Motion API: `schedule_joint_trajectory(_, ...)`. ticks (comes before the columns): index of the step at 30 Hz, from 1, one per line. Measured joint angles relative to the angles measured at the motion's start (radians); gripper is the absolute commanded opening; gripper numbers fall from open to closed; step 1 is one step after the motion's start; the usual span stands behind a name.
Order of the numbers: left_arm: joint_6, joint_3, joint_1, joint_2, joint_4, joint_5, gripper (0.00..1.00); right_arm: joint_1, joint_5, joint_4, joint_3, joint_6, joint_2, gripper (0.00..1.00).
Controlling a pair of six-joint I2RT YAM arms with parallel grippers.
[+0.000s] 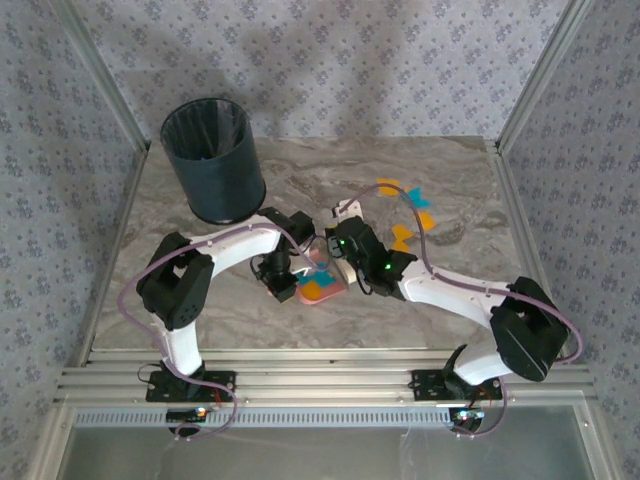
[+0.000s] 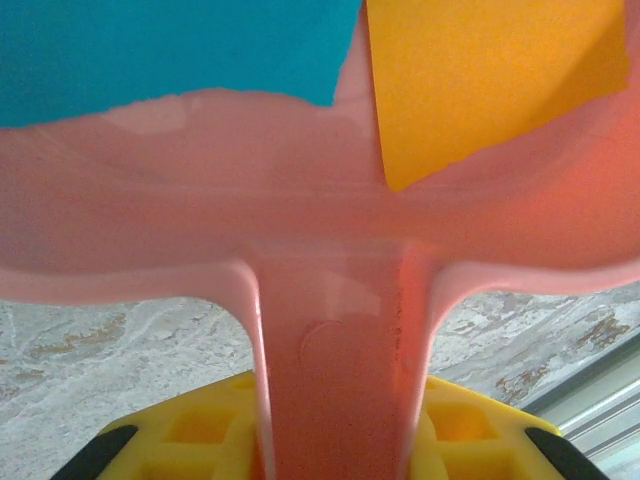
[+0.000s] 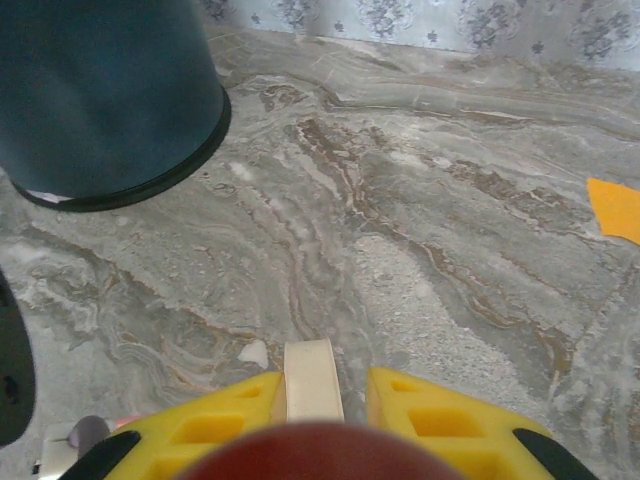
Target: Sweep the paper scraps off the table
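We start with the large rectangular table, its grey-beige marbled stone top edged by aluminium rails. At its 11 o'clock corner stands a dark teal round waste bin with a black liner. In the right wrist view the bin's base sits at 10 o'clock.

Near the table's middle, a little toward 6 o'clock, lies the pink plastic dustpan. Our left hand is closed on its handle, and the left wrist view has the yellow fingers pressed against both flanks of the pink stem. Our right hand sits at 1 o'clock of the pan. Its fingers stand close on either side of a cream flat bar, which we take for a brush handle, and they appear to grip it.

The small, flat, angular paper scraps, orange-yellow and teal-blue, are in two places. A teal piece and an orange piece lie inside the pan. A loose cluster of about five rests on the bare stone at 2 o'clock, well apart from the pan.

We judge the job partly done. That cluster has yet to be swept in, and the pan is not yet emptied into the bin.
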Motion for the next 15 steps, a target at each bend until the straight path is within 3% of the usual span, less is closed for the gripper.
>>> schedule_joint_trajectory(15, 0.004, 0.000, -0.004, 0.000, 0.001, 0.000, 0.00, -0.080, -0.179, 0.032, -0.051, 0.093, -0.060, 0.00)
